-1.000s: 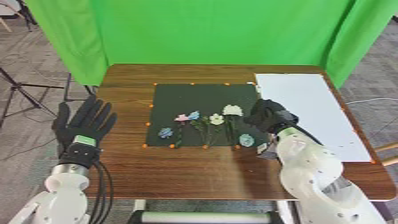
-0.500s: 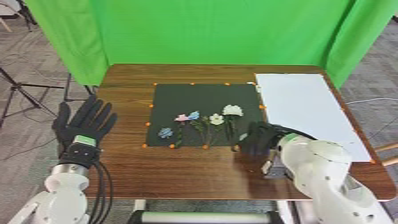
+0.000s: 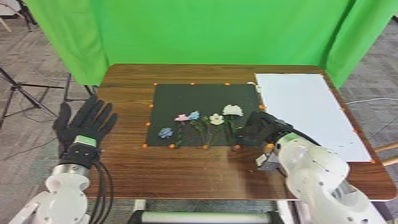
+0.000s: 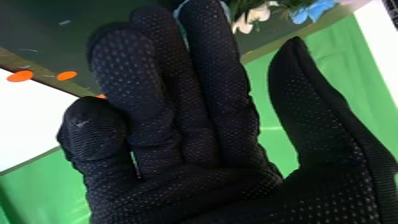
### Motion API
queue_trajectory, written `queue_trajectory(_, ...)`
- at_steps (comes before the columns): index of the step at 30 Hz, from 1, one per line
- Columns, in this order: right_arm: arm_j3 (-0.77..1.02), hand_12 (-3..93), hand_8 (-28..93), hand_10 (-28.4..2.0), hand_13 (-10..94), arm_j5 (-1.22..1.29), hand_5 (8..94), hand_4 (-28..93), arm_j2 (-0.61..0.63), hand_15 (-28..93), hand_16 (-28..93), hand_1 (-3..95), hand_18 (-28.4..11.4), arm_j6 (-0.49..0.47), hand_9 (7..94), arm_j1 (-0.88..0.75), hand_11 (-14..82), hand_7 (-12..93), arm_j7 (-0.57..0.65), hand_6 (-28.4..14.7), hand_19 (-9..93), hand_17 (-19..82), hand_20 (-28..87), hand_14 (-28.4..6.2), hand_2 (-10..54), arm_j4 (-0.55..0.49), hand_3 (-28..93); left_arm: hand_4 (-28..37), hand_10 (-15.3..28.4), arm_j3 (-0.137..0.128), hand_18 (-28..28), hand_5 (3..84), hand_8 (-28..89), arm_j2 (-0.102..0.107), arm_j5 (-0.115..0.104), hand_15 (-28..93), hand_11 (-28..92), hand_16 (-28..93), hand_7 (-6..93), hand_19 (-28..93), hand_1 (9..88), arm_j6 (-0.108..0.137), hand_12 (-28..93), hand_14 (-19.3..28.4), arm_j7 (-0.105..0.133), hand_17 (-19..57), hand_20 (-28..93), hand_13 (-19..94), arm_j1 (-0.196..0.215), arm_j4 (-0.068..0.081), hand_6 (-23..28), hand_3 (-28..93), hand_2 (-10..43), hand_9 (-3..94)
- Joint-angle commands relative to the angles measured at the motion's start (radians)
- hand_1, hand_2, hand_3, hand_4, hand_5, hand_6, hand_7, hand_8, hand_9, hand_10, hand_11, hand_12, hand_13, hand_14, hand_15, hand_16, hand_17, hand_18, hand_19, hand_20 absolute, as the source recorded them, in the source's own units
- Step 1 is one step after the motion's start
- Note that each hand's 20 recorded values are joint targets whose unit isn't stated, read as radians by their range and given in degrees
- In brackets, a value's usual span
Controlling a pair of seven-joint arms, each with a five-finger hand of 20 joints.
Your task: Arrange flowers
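Right hand point(image 3: 258, 127) beside the flower arrangement.
Its fingers extend, thumb spread wide, at the near right part of the dark mat point(image 3: 200, 95); behind them shows a teal edge point(image 4: 181, 27), probably the piece to be placed. Just left lies the large white bloom point(image 3: 232, 110), ruffled, its stem pointing towards the robot; the left hand point(image 3: 84, 121) is farther off.

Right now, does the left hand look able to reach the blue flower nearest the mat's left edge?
Probably yes. The left hand is open on that side, nothing seems to block the blue flower, and the right hand is at the opposite edge of the mat.
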Motion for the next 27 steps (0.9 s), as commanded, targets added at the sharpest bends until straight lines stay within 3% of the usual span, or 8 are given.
queue_trajectory(1, 0.012, 16.0, -8, -16.6, 75, 0.009, 82.6, -19, -0.002, 54, 28, 27.2, -20.6, -0.03, 76.3, -0.007, 12.5, 25, 0.019, -2.7, 93, 47, 44, -11.8, 8.8, -0.003, 71, -28.3, 13.1, -0.001, 14.3, 39.4, -12, 0.004, -0.009, 42, 25, -10, 19.8, 39, 25.4, -0.009, 9, 14.1, 0.007, -6.2, 11, 25, 0.008, -0.007, 6.3, 73, 14.7, 33.4)
queue_trajectory(5, 0.016, 16.0, -8, -16.7, 75, 0.008, 82.9, -19, -0.007, 54, 28, 27.3, -20.6, -0.064, 76.5, -0.003, 12.7, 28, 0.02, -2.9, 93, 47, 44, -11.8, 8.7, -0.005, 71, -28.3, 13.2, 0.001, 14.3, 39.3, -12, -0.001, -0.007, 42, 25, -10, 19.7, 39, 25.4, -0.009, 9, 14.1, 0.001, -6.2, 11, 25, 0.002, -0.004, 6.3, 73, 14.6, 33.3)
queue_trajectory(10, 0.019, 16.2, -6, -16.7, 75, -0.023, 79.2, -19, 0.004, 54, 27, 26.5, -20.6, -0.026, 76.3, -0.005, 13.0, 45, 0.034, -3.7, 93, 47, 43, -11.8, 8.0, -0.018, 71, -28.3, 13.2, 0.003, 14.3, 39.3, -12, 0.004, -0.01, 41, 25, -10, 19.8, 39, 25.4, -0.016, 9, 14.1, 0.014, -6.2, 11, 25, 0.003, -0.004, 6.4, 73, 14.5, 33.4)
queue_trajectory(16, 0.032, 16.9, -8, -16.9, 75, -0.108, 75.2, -19, 0.043, 54, 26, 24.2, -20.2, 0.313, 76.3, -0.055, 14.1, 55, 0.047, -4.7, 93, 47, 42, -11.5, 4.4, -0.03, 72, -28.3, 13.2, 0.0, 14.1, 39.2, -12, 0.007, -0.014, 41, 25, -10, 19.5, 39, 24.8, -0.017, 9, 14.1, 0.023, -6.0, 10, 24, 0.001, -0.001, 6.4, 73, 14.3, 33.2)
queue_trajectory(20, 0.042, 17.5, -10, -17.2, 75, -0.082, 73.8, -19, 0.058, 54, 26, 22.5, -20.0, 0.585, 76.1, -0.081, 15.3, 53, -0.02, -4.8, 93, 47, 41, -11.7, 3.7, 0.005, 73, -28.3, 13.2, -0.017, 14.0, 39.0, -12, -0.004, -0.003, 41, 25, -10, 19.5, 38, 24.6, -0.022, 9, 14.1, 0.02, -5.9, 10, 24, 0.008, 0.0, 6.3, 73, 14.3, 33.1)
queue_trajectory(22, 0.116, 17.2, -11, -17.5, 71, 0.046, 71.0, -19, 0.032, 51, 25, 21.9, -19.7, 0.49, 72.6, -0.096, 14.9, 43, -0.072, -4.3, 91, 44, 35, -12.8, 5.1, -0.009, 73, -28.3, 13.2, -0.021, 14.0, 38.9, -12, -0.007, -0.001, 40, 24, -11, 19.3, 38, 24.1, -0.029, 8, 13.8, 0.026, -5.8, 10, 24, 0.008, 0.001, 6.3, 73, 14.3, 32.9)
queue_trajectory(25, 0.268, 15.0, -10, -18.7, 48, 0.298, 49.5, -22, -0.028, 41, 16, 20.5, -19.0, 0.274, 52.4, -0.115, 11.4, 20, -0.208, -7.7, 72, 29, 25, -16.7, 8.2, -0.002, 77, -28.3, 12.6, -0.023, 13.6, 38.8, -12, -0.001, 0.008, 35, 22, -11, 17.8, 37, 23.1, -0.042, 7, 12.5, 0.045, -5.3, 10, 24, 0.014, 0.002, 6.1, 72, 14.6, 33.2)
queue_trajectory(27, 0.316, 13.5, -10, -18.1, 34, 0.443, 35.5, -24, -0.04, 34, 12, 17.9, -19.3, 0.275, 39.5, -0.13, 8.9, 14, -0.297, -7.7, 60, 20, 21, -18.1, 9.3, 0.014, 78, -28.3, 12.1, -0.026, 13.3, 39.5, -12, 0.002, 0.043, 31, 20, -11, 16.0, 36, 22.8, -0.051, 6, 10.9, 0.051, -5.2, 10, 24, 0.019, 0.005, 5.1, 72, 14.8, 34.1)
